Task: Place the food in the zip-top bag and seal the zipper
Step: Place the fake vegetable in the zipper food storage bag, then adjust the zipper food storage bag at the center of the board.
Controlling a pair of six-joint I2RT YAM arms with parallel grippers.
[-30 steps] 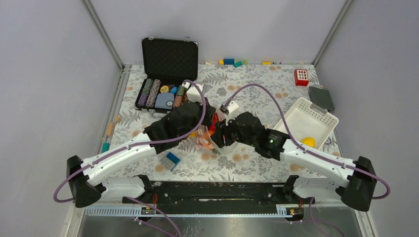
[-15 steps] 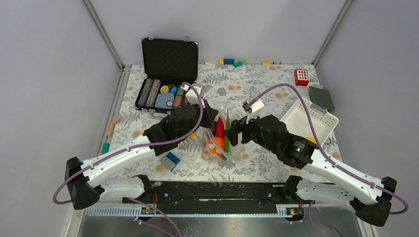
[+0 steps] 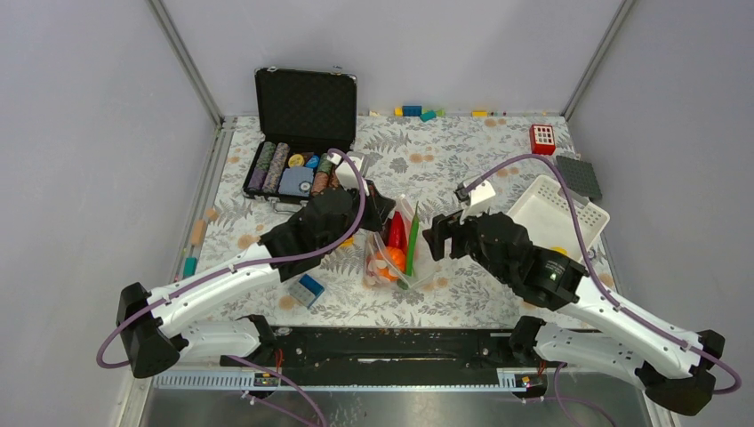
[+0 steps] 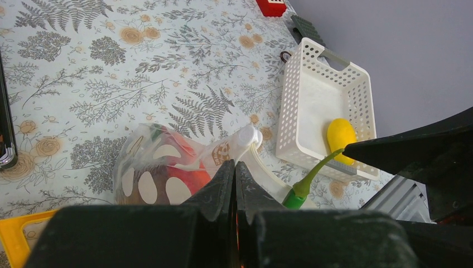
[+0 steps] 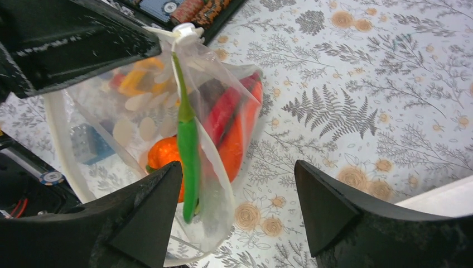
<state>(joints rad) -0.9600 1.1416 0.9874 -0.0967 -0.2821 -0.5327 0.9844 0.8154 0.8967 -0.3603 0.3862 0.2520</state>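
Left arm: from its base at 7 o'clock, my left arm (image 3: 222, 277) reaches long and low toward 1 o'clock, with its wrist over the middle of the table.
Right arm: from its base at 5 o'clock, my right arm (image 3: 613, 311) runs toward 10 o'clock, and its wrist faces 9 o'clock at the bag.
Blue block (image 3: 309, 289): lies on the cloth at 8 o'clock of the bag, beside my left forearm.
Left jaws: my left gripper (image 4: 235, 181) is pressed together, pinching the top edge of the zip-top bag (image 4: 148, 181) and holding it up.
Right jaws: my right gripper (image 3: 432, 238) stands wide apart and holds nothing. It is just at 3 o'clock of the bag and clear of it.
Bag: sits mid-table between my two grippers.
Food inside: an orange pumpkin (image 5: 163, 153) sits low, with a red chili (image 5: 227, 110) and an orange carrot (image 5: 241, 144) leaning beside it.
Green pod (image 5: 187, 139): hangs upright on the side facing my right gripper. I cannot tell whether it is inside the film or against it.
Yellow piece (image 4: 341, 134): lies in the white basket (image 4: 290, 111), at 3 o'clock and well apart from the bag.
Chip case (image 3: 298, 173): stands open at 11 o'clock, lid up.
Toy blocks (image 3: 412, 111): lie along the far edge at 12 o'clock.
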